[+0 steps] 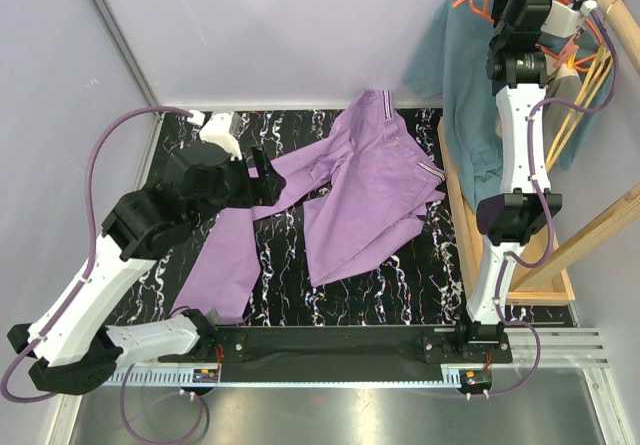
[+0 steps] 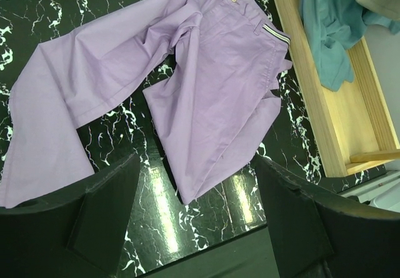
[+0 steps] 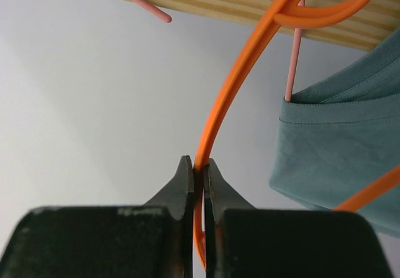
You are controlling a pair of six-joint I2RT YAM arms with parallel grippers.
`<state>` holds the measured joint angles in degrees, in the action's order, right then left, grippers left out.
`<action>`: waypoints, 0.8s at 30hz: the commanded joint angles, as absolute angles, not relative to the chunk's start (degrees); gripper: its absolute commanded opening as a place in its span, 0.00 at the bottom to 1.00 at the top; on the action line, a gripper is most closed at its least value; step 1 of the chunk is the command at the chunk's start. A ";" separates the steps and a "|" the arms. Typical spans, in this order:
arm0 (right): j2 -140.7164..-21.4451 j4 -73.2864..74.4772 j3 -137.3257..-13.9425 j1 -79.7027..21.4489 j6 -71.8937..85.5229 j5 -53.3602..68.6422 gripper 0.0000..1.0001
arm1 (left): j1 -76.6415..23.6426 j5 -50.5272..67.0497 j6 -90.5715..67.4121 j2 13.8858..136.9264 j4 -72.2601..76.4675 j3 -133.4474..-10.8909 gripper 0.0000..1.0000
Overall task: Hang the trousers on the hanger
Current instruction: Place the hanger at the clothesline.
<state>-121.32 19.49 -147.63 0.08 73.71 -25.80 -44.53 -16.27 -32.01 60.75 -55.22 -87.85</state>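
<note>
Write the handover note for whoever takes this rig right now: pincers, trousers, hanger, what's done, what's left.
Left pincer: open, holding nothing, above the trousers.
Right pincer: shut on the arm of the orange hanger, up at the wooden rack beside the teal shirt.
Trousers: rumpled on the black table, legs toward the left arm, striped waistband toward the rack.
Done: hanger gripped; it appears to hang from the rack.
Left: lift the hanger off, bring it down, put the trousers on it.
</note>
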 commanded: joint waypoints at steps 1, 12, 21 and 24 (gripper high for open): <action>-120.50 8.44 -151.09 -0.35 70.58 -17.41 0.00 | -43.95 -14.33 -31.99 59.41 -51.77 -87.45 0.80; -120.94 8.27 -148.98 -0.35 71.98 -15.39 0.00 | -42.80 -12.92 -32.70 58.80 -50.89 -85.87 0.80; -116.02 -4.66 -133.07 -0.35 71.19 -7.74 0.00 | -41.66 -12.04 -32.52 58.19 -49.66 -84.11 0.80; -115.66 -4.75 -132.54 -0.26 71.11 -8.08 0.00 | -41.05 -11.08 -32.69 58.10 -49.13 -83.32 0.80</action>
<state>-119.85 3.49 -131.96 0.23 72.84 -13.50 -41.69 -13.04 -32.62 59.18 -52.60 -83.83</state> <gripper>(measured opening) 0.035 0.798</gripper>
